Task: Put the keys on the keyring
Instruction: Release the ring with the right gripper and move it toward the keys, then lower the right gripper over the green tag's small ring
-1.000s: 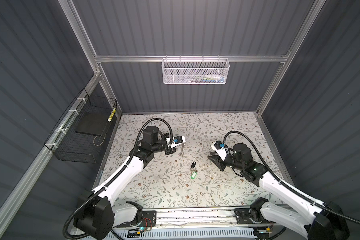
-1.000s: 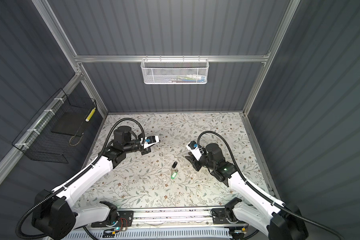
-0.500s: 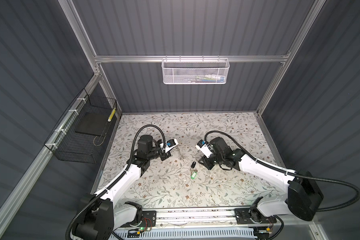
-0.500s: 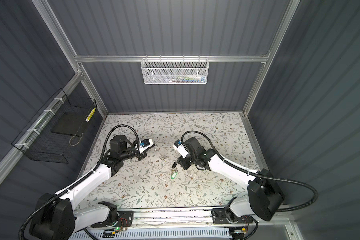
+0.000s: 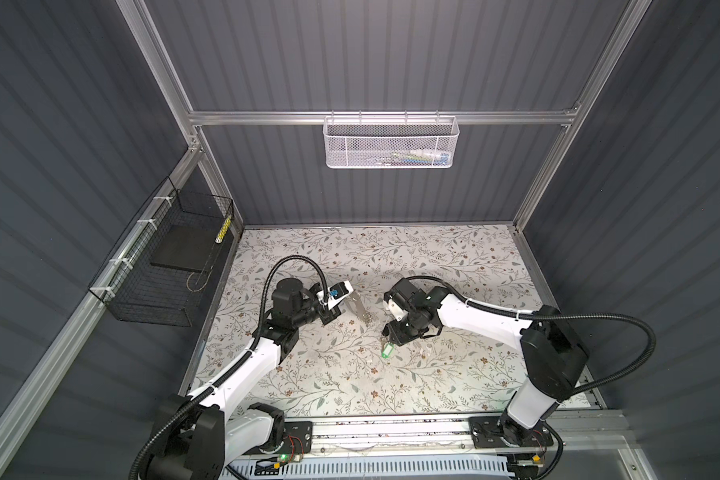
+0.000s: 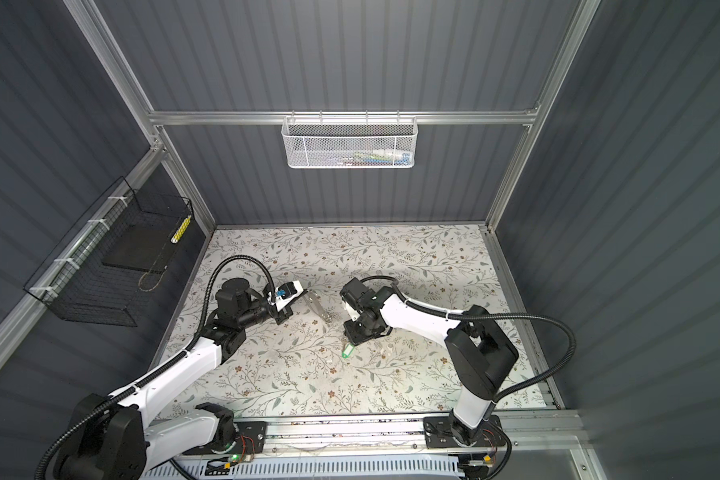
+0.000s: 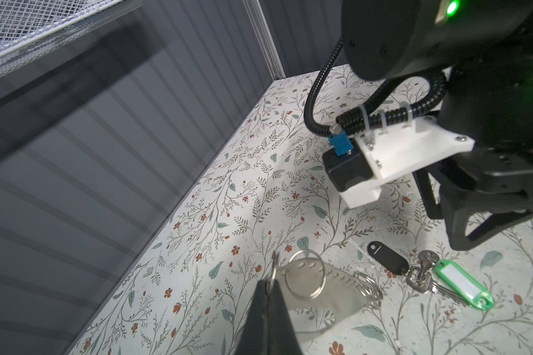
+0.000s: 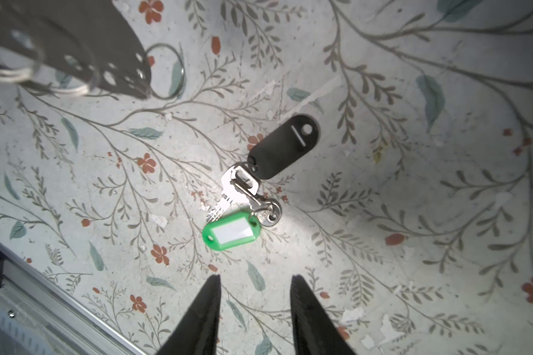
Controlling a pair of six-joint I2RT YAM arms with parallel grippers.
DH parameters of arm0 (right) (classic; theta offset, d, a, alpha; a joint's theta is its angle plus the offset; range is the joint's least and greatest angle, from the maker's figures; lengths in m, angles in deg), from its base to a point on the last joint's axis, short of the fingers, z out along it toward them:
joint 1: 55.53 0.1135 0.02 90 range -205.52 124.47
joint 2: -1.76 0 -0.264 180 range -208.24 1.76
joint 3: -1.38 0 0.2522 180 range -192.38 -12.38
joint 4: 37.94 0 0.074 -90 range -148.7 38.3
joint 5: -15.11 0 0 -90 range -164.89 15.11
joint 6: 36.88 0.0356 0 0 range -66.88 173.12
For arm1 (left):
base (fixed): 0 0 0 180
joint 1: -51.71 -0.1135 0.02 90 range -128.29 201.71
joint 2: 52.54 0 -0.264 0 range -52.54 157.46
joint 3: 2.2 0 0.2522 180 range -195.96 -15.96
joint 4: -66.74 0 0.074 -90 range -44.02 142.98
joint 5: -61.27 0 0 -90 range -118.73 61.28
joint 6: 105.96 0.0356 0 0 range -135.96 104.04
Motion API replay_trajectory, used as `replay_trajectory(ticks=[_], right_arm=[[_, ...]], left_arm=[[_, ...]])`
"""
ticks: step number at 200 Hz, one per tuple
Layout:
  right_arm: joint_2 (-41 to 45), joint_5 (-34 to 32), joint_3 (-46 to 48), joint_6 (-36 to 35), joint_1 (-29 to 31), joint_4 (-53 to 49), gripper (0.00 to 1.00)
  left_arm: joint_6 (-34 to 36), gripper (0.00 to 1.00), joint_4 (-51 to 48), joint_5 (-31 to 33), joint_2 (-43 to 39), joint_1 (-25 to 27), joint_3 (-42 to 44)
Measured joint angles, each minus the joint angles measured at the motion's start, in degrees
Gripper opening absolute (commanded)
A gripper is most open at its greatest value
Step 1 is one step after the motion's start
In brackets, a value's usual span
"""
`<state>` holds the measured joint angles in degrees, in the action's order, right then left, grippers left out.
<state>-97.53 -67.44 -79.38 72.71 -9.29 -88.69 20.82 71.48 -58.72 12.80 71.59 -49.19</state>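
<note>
Keyring (image 7: 317,285) pinched aloft, keys (image 8: 239,187) loose on the desk (image 5: 433,257).
Left of the green tag (image 8: 231,232): left jaws clenched on a split ring at the keyring's edge, holding that holed grey plate tilted, off the floral desk. Touching the green tag: the silver keys, joined past them to a black fob (image 8: 285,147), all lying flat on the desk. Over the green tag, slightly right: right jaws released, empty, apart from the bunch.
</note>
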Motion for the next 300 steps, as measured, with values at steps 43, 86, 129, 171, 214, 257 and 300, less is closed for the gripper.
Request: replay_trajectory(ticks=[43,86,129,171,214,257,300], right_arm=[[-6.1,-0.6,-5.1,1.5,0.1,-2.7,0.46],[-10.7,-1.7,-9.4,1.4,0.5,-5.7,0.48],[-12.9,-5.1,-10.8,1.9,0.9,-9.0,0.48],[-12.6,-8.9,-10.8,2.3,0.9,-11.0,0.48],[-7.6,-12.0,-6.6,2.3,-0.4,-11.5,0.48],[-6.1,-11.9,-5.8,1.0,-2.7,-12.0,0.45],[-6.4,-4.9,-7.0,-0.8,-1.6,-11.1,0.45]], left_arm=[[-0.7,0.00,0.9,-0.2,-0.9,0.0,0.3],[-1.0,0.00,1.2,-0.4,-1.2,0.0,0.3],[-1.0,0.00,1.2,-0.7,-1.2,0.0,0.5],[-1.0,0.00,1.2,-0.7,-1.1,0.0,0.5],[-1.0,0.00,1.2,-0.9,-1.1,0.0,0.5],[-1.0,0.00,1.2,-0.9,-1.1,0.0,0.6],[-0.9,0.00,1.2,-1.1,-1.0,0.0,0.6]])
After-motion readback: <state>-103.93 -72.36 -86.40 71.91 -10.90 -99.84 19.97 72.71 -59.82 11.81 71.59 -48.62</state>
